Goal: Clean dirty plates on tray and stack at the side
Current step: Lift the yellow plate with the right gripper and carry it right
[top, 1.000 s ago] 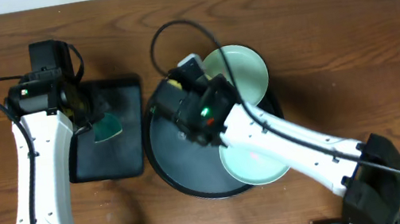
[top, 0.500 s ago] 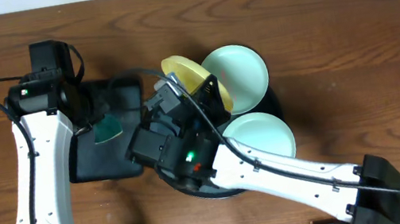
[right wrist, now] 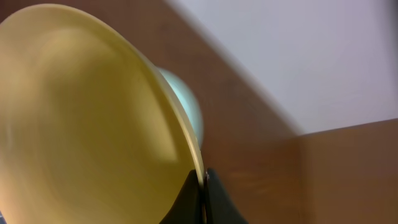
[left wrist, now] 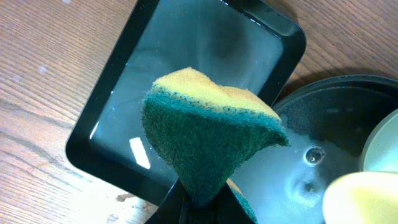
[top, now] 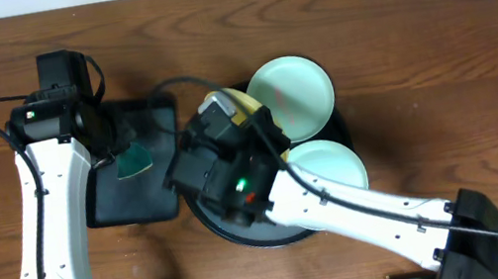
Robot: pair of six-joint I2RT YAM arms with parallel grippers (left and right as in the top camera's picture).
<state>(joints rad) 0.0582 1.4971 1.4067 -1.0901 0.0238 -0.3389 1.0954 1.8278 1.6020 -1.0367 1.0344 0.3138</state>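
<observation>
Brown wooden bench (top: 432, 30). Overhead: two mint plates (top: 293, 97) wait on the tray's (top: 233, 230) right half, the yellow plate (top: 246, 110) tilted above it. Left wrist: my left pincer (left wrist: 200, 198) pinches the sponge (left wrist: 205, 130) beside the tray, ready to scrub. Right wrist: my right pincer (right wrist: 202, 186) clamps the yellow plate's rim for wiping.

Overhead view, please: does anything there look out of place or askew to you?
The upper green plate appears to overhang the far rim of the round tray instead of lying inside it. The yellow plate stands tilted on edge, but only because the right pincer grips its rim.
</observation>
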